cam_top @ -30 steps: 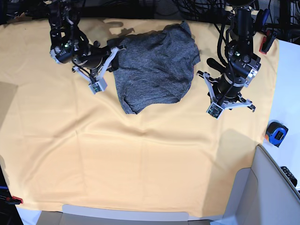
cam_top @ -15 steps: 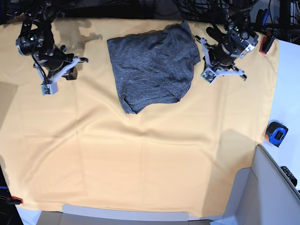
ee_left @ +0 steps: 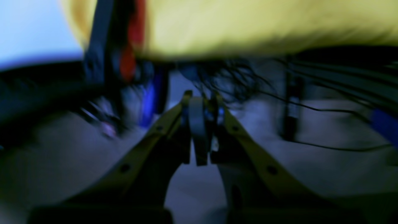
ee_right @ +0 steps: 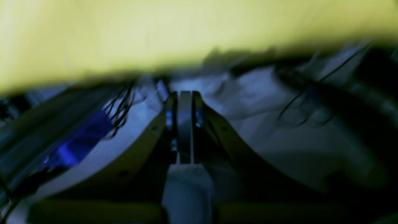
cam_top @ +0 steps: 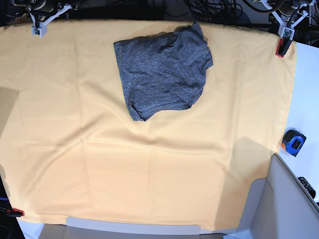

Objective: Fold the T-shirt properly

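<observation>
The T-shirt [cam_top: 162, 69] lies as a folded dark-grey bundle on the far middle of the yellow-orange cloth [cam_top: 149, 169], with nothing touching it. My left gripper [cam_top: 289, 17] is pulled back to the far right corner, and in the left wrist view its jaws [ee_left: 200, 99] are shut on nothing. My right gripper [cam_top: 47, 12] sits at the far left corner, well away from the shirt. The right wrist view shows it [ee_right: 184, 93] shut and empty too. Both wrist views are blurred and look past the cloth's far edge at cables.
A red clamp [cam_top: 280, 47] grips the cloth's far right corner and another [cam_top: 15, 212] the near left. A blue-and-orange tape measure [cam_top: 294, 142] lies on the white surface to the right. A grey panel [cam_top: 279, 209] stands at the near right.
Both arms have drawn back from beside the shirt to the far corners of the table. The shirt has not moved.
</observation>
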